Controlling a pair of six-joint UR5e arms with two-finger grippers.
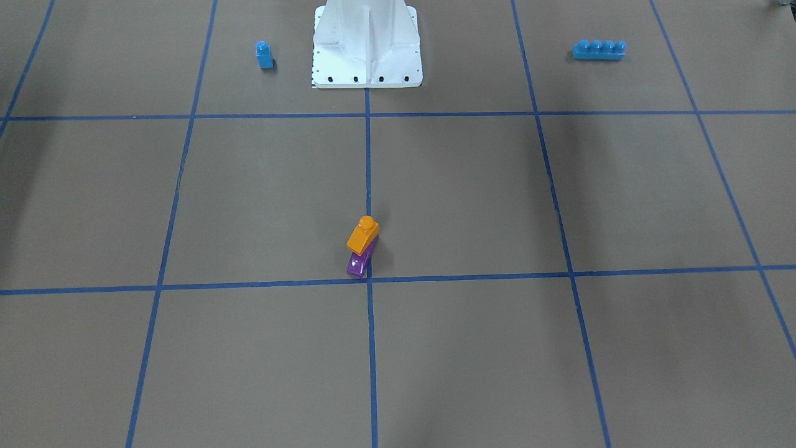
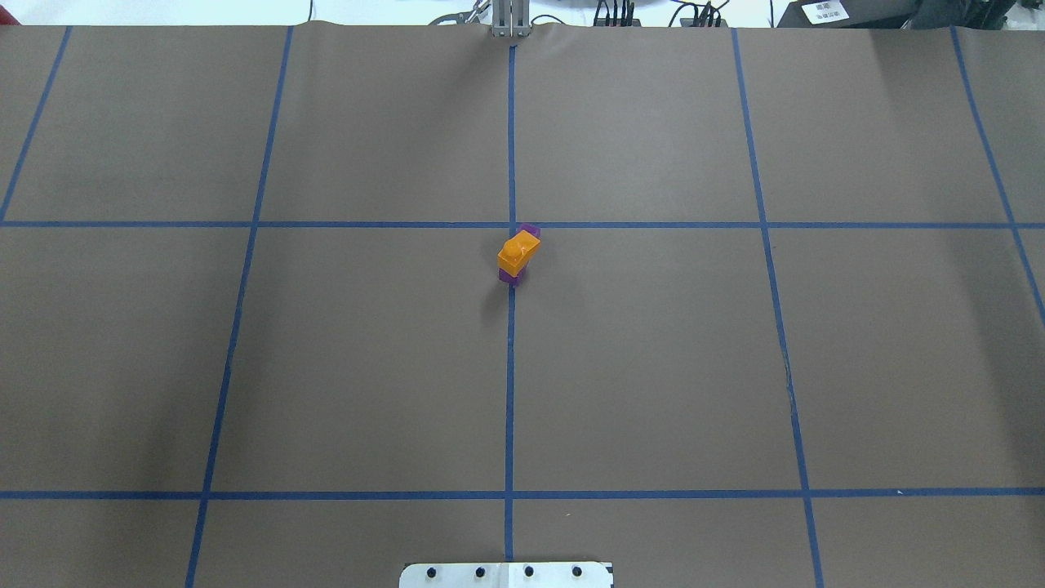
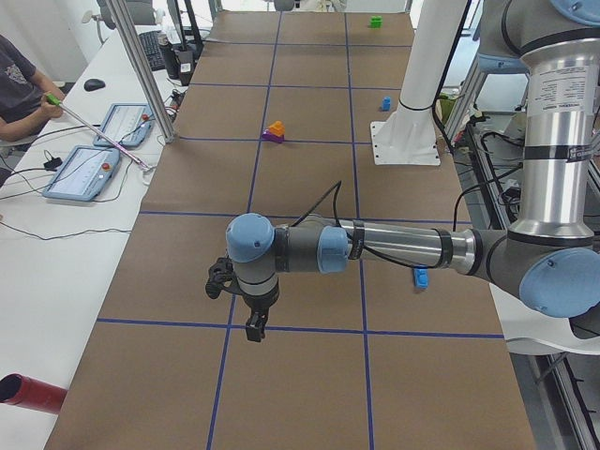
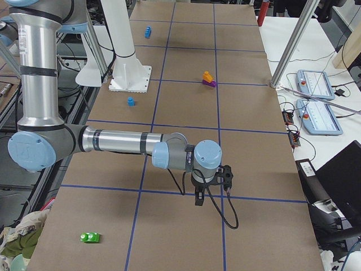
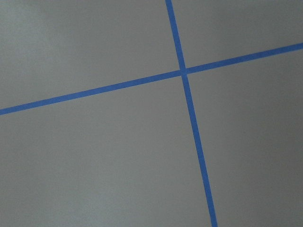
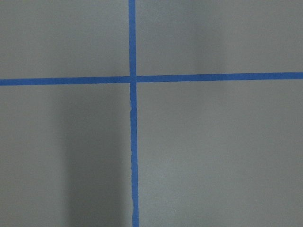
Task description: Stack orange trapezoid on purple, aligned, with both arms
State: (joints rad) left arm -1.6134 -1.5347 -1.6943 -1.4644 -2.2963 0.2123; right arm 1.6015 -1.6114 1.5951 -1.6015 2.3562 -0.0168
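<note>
The orange trapezoid [image 1: 362, 234] rests on top of the purple brick [image 1: 359, 263] near the table's middle, on a blue tape line. In the overhead view the orange trapezoid [image 2: 517, 251] covers most of the purple brick [image 2: 530, 232], whose ends stick out on both sides. Neither gripper touches them. My left gripper [image 3: 255, 328] hangs over a tape crossing far from the stack, shown only in the exterior left view. My right gripper [image 4: 198, 199] hangs over a tape crossing at the other end, shown only in the exterior right view. I cannot tell whether either is open or shut.
A small blue single-stud brick [image 1: 264, 55] and a long blue four-stud brick [image 1: 599, 50] lie either side of the white robot base [image 1: 367, 43]. A green object [image 4: 90, 237] lies near the table's right end. An operator and tablets [image 3: 89, 173] are at the side bench.
</note>
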